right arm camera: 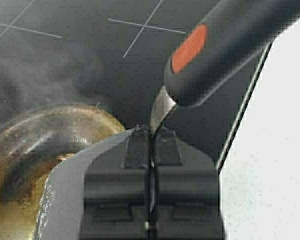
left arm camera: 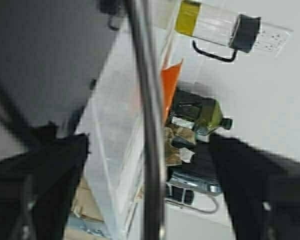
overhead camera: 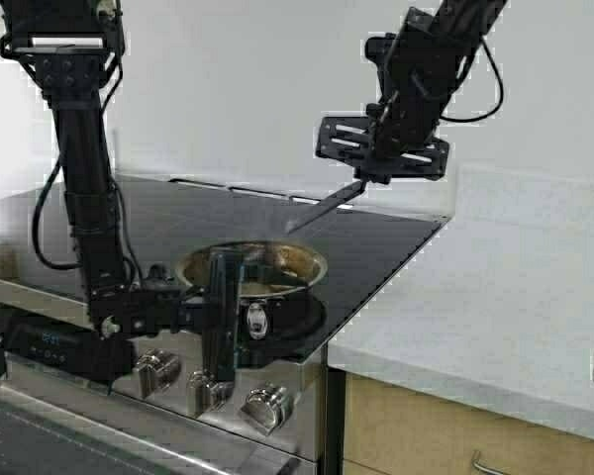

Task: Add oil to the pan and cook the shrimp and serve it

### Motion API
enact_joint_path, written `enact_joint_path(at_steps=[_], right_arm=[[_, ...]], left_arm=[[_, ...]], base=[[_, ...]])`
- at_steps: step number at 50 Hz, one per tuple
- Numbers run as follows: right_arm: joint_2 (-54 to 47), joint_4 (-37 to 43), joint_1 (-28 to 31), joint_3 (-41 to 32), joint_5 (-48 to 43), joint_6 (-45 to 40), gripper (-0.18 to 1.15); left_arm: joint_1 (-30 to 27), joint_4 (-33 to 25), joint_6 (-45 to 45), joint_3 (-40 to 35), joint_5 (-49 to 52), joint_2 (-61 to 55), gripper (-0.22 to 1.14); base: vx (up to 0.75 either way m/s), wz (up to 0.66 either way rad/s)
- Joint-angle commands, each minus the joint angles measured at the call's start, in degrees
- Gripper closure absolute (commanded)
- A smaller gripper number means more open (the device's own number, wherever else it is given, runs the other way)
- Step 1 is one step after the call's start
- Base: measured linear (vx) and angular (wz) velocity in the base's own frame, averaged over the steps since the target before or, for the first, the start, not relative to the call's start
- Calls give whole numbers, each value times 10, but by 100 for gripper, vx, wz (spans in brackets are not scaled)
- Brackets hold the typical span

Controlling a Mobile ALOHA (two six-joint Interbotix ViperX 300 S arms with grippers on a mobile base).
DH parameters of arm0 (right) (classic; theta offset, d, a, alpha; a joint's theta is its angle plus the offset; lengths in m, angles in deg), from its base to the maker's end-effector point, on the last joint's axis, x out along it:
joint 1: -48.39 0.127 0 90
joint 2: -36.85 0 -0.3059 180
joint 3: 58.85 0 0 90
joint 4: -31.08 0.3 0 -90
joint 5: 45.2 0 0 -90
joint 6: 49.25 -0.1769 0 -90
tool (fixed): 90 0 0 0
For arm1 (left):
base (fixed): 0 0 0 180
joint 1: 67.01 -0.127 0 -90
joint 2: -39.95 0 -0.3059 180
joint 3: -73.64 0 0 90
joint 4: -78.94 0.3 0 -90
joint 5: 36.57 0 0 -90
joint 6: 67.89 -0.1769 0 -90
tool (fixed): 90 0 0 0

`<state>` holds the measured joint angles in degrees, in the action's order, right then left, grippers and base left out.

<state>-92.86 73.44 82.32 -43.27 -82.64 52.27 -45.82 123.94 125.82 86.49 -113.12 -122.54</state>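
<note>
Down at the front edge of the black cooktop [overhead camera: 376, 237], the left gripper [overhead camera: 221, 322] lay level and low, its forearm rising straight up behind it, fingers open at the steel handle [left arm camera: 151, 150] of the pan [overhead camera: 252, 267]. The pan itself sat on the cooktop near that front edge, just above the oven knobs [overhead camera: 210, 388], its inside browned and glossy, with haze drifting over it in the right wrist view. The shrimp could not be made out in any view. Up high over the cooktop's right rear part, the right gripper [overhead camera: 376, 163] hung from a bent arm, pinched tight on a spatula [overhead camera: 322, 208] with a dark handle and an orange spot; the blade slanted down toward the pan but stopped short of it, clear of the rim. The left wrist view caught the oil carafe [left arm camera: 200, 114] and an orange bowl [left arm camera: 170, 90] on the pale counter [overhead camera: 495, 297] beyond. The oven's display [overhead camera: 49, 341] glowed, though its digits could not be read.
</note>
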Motion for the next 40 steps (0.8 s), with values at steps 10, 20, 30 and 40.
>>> enact_joint_path(at_steps=[10,20,30,40], right_arm=[[28,-2,0,-8,-8,-1,90],[28,-2,1,-9,-8,-1,90],[8,-4,0,-36,-11,13,90],[-19,9,0,-75,27,95,90]], left_arm=[[-54,2,-66,84,-2,42,-11],[-88,9,-111,149,-15,71,-11],[-110,4,-155,207,-15,120,-4],[-135,-33,-205,266,39,200,47]], base=[[0,0],[0,0],[0,0],[0,0]])
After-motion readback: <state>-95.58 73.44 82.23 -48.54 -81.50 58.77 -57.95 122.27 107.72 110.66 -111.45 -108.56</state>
